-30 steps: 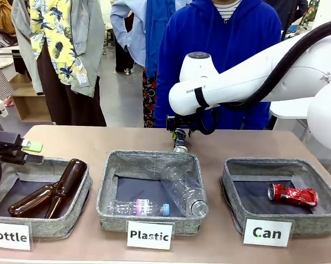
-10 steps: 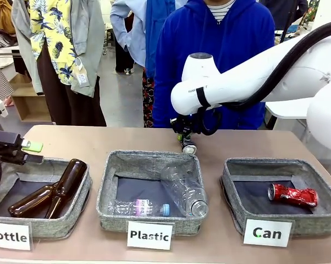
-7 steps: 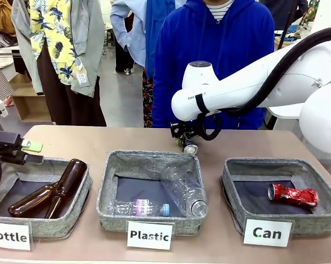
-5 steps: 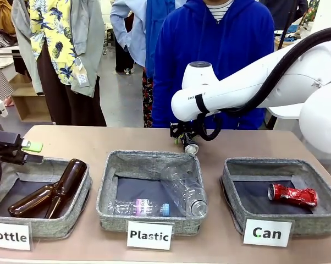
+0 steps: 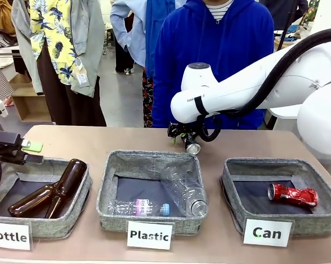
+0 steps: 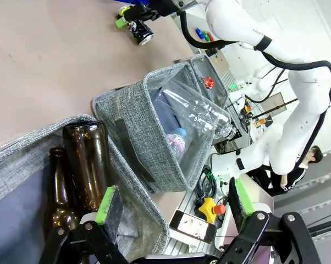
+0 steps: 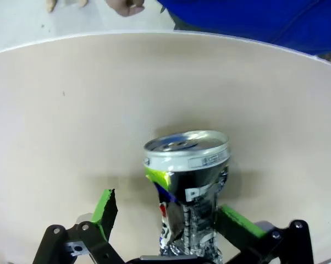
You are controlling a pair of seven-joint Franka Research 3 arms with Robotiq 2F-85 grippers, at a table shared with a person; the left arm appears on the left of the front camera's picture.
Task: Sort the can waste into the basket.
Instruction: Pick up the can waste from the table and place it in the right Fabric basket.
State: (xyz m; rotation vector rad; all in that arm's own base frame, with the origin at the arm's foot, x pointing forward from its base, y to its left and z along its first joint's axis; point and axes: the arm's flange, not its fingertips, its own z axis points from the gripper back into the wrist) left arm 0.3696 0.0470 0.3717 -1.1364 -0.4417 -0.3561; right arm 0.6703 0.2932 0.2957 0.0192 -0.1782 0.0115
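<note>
A crushed dark can (image 7: 190, 181) with white and green print and a silver end stands between the fingers of my right gripper (image 7: 165, 202). The jaws are open, with a clear gap at the left pad (image 7: 105, 212). In the front view this can (image 5: 192, 147) and the right gripper (image 5: 182, 138) sit just past the middle basket's far rim. A shiny red crushed can (image 5: 292, 194) lies inside the grey basket (image 5: 231, 184) labelled "Can" at the right. My left gripper (image 6: 174, 203) is open over the "Bottle" basket (image 5: 83, 195).
The "Plastic" basket (image 5: 108, 181) in the middle holds clear plastic bottles, and the "Bottle" basket at the left holds brown glass bottles (image 5: 53, 192). A person in a blue hoodie (image 5: 220, 55) stands at the table's far side. Bare tabletop lies beyond the baskets.
My right gripper has turned a little, and the dark can between its fingers has shifted slightly right along the middle basket's far rim. The left arm and the red can have not moved.
</note>
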